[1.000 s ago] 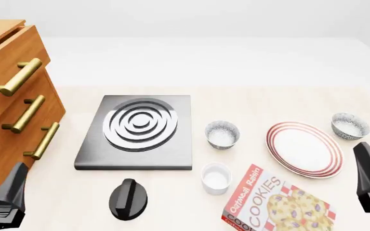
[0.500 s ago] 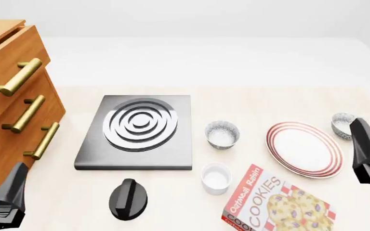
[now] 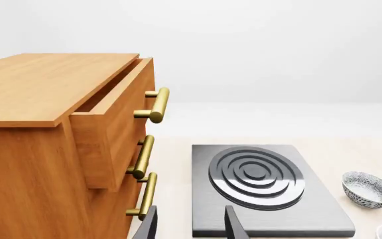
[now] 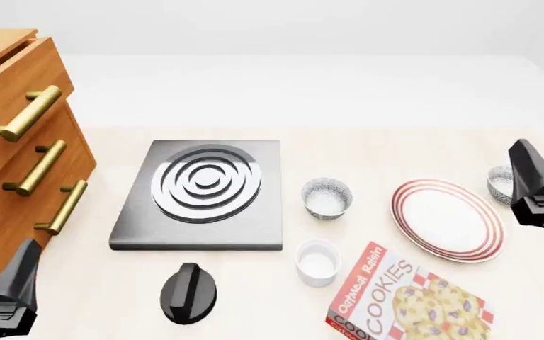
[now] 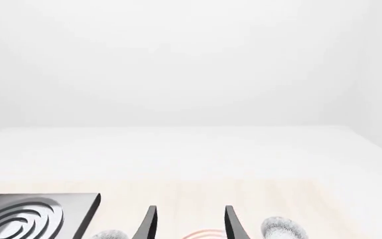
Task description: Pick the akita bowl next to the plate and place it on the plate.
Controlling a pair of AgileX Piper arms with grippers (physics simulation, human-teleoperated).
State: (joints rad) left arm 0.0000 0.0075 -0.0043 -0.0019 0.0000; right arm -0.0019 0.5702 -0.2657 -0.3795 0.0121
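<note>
Akita bowl (image 4: 500, 181): on table, right of plate (image 4: 447, 219), ungrasped. Your right gripper (image 5: 187, 223), jaws parted and empty, near it; lift and placement remain.

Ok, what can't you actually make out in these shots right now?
- Akita bowl, front view: mostly hidden behind the right gripper.
- Plate, right wrist view: only a sliver above the bottom edge.
- Cookie box, front view: cut off by the bottom edge.
- Left gripper, front view: rear cut off by the frame.
</note>
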